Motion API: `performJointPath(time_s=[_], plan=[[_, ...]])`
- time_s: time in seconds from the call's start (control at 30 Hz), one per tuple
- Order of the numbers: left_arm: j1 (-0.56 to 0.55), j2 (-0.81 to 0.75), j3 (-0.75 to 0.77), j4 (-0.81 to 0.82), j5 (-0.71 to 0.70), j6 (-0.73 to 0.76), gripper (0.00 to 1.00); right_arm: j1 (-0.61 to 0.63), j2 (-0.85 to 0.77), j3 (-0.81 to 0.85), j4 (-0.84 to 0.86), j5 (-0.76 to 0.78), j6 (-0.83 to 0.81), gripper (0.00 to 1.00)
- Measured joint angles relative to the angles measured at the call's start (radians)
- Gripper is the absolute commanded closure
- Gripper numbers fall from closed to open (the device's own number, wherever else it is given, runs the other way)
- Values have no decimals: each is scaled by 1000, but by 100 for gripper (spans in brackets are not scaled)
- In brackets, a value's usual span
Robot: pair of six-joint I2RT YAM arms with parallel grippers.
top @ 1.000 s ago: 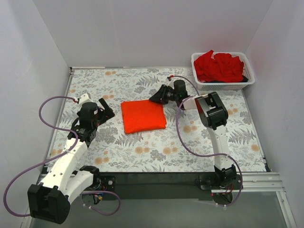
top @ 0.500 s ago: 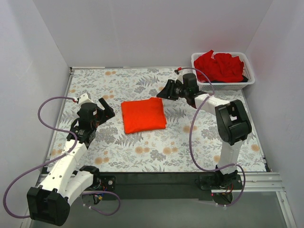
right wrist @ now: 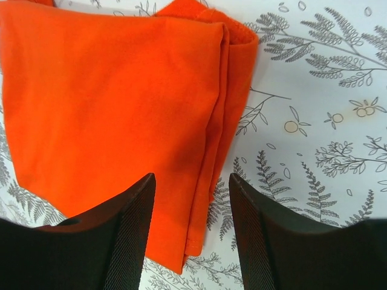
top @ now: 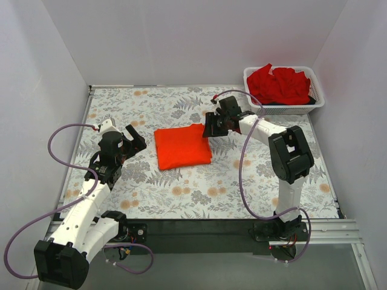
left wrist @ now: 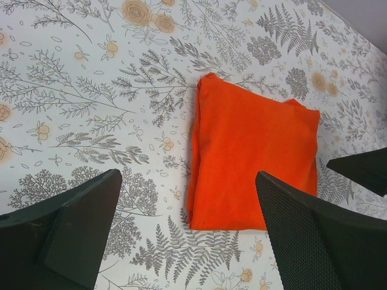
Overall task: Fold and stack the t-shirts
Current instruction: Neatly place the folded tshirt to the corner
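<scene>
One bright orange-red t-shirt [top: 182, 146] lies folded into a rectangle in the middle of the table, also showing in the left wrist view [left wrist: 254, 151] and filling the right wrist view [right wrist: 115, 109]. Deeper red t-shirts [top: 279, 84] are piled in the basket. My right gripper [top: 211, 127] hovers open over the folded shirt's right edge, whose layered hem lies below the gap between its jaws [right wrist: 191, 178] without being pinched. My left gripper [top: 134, 142] stands wide open to the left of the shirt, jaws [left wrist: 188, 175] apart with nothing between them.
A white mesh basket [top: 284, 109] stands at the back right corner. The table carries a fern and flower patterned cover [top: 181, 187]. White walls close it in at the left, back and right. In the left wrist view the right gripper [left wrist: 363, 169] shows at the right margin.
My right arm's elbow swung to the right and its gripper now sits over the shirt's right edge, jaws spread wider than before. The left arm and the shirt stayed put.
</scene>
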Motion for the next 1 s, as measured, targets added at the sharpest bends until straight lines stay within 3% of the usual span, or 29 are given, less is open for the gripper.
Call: performJointPath(time_s=[0.4,0.5,0.53,0.6,0.63,0.67,0.87,1.0], plan=[[0,-19,0,0,9,4,8,61,129,117,-132,74,-41,55],[0,-24,0,0,9,4,8,73,133,128,-156,89,-57,68],[0,-25,0,0,9,4,8,77,134,131,-165,92,-62,77],[0,-26,0,0,10,4,8,86,138,138,-186,108,-70,86],[0,-26,0,0,9,4,8,93,141,145,-197,118,-79,96],[0,-27,0,0,9,4,7,100,143,154,-207,132,-89,99],[0,-44,-2,0,9,4,7,130,124,145,-238,253,-134,99],[-2,-57,-2,0,9,4,7,127,44,43,-262,433,-192,99]])
